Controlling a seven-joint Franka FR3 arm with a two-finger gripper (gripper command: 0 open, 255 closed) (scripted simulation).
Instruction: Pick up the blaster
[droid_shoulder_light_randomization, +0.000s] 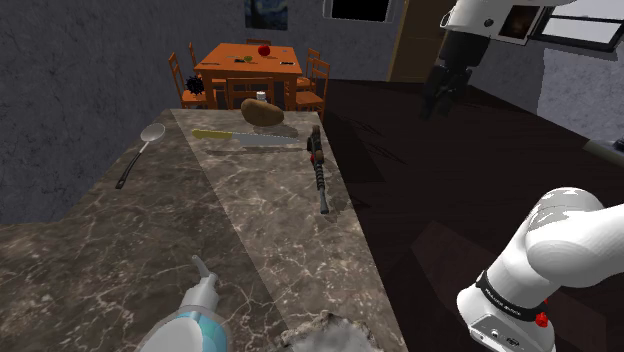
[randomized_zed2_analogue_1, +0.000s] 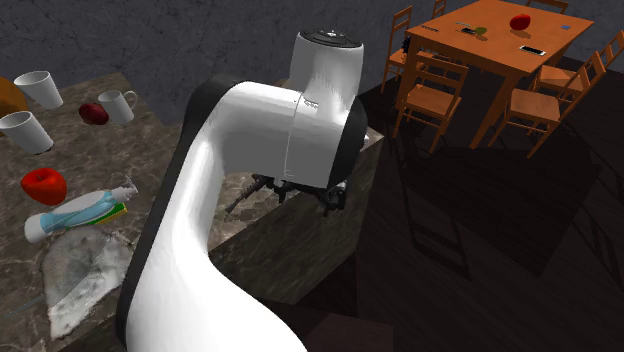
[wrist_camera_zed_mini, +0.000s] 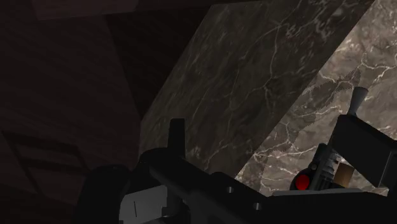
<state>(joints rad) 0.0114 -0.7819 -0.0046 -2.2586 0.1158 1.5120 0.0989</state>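
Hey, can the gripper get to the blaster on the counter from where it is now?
Probably yes. The blaster lies uncovered near the edge of the counter, and the gripper hangs open off that same side, higher up, with nothing between them.

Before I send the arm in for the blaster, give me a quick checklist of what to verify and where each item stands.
1. Blaster located: ok. It lies flat on the marble counter, close to the edge on the shoulder view's right.
2. Gripper above the blaster: not ok. It hangs off the counter, over the dark floor.
3. Gripper open and empty: ok. In the wrist view its fingers stand apart with nothing between them.
4. Blaster free of neighbours: cannot tell. The tip of the knife lies very near its far end.
5. Blaster in the wrist view: ok. Its red-marked body shows on the counter.
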